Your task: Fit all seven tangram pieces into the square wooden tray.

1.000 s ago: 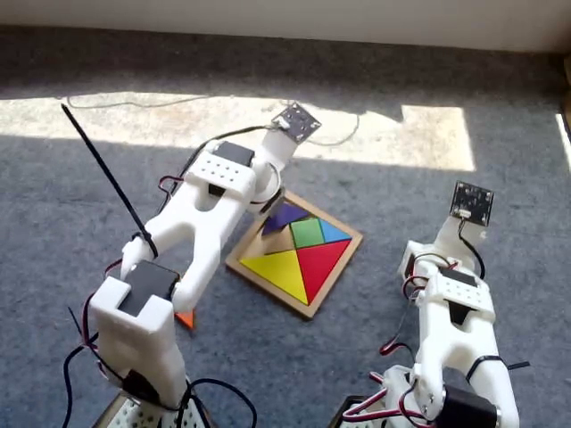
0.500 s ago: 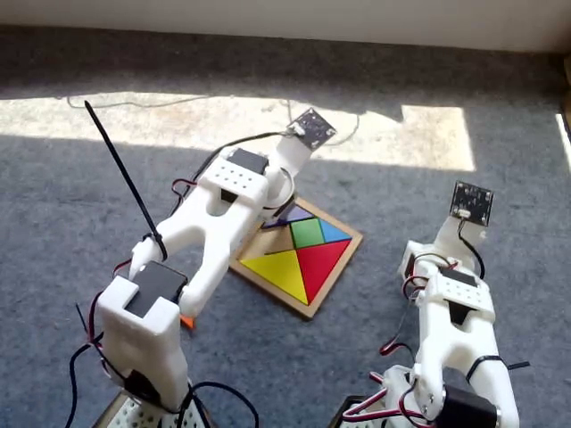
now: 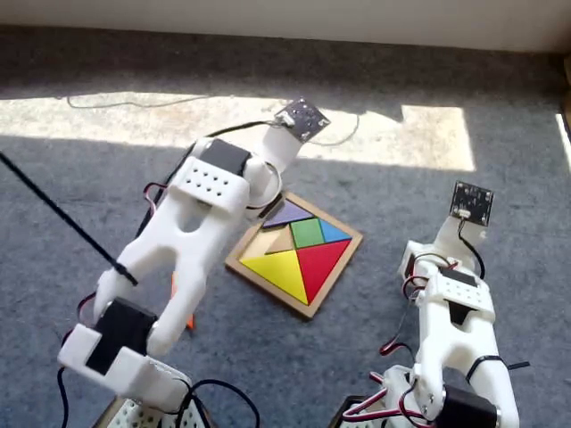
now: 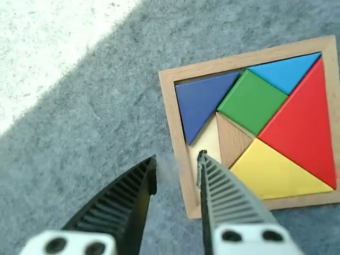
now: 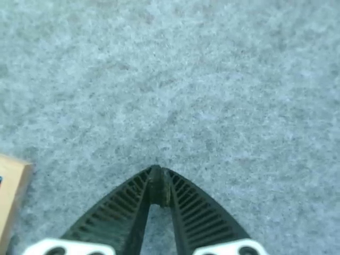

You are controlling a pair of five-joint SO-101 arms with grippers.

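The orange piece [image 3: 188, 320] lay on the carpet [image 5: 212, 79] under the left arm [image 3: 192, 223], apart from the tray [image 4: 169, 114], so a low sweep of that arm might knock it away or shift the tray. The left gripper [image 4: 177, 157] pointed down over the tray's edge, fingers partly open and empty; the right gripper [image 5: 158, 178] hung over carpet, fingers closed, empty.

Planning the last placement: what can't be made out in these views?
Orange piece: high view, mostly under the left arm; shape unclear.
Empty slot: left wrist view, one end behind a finger of the left hand.
Tray: left wrist view, one side cut off by the frame edge.
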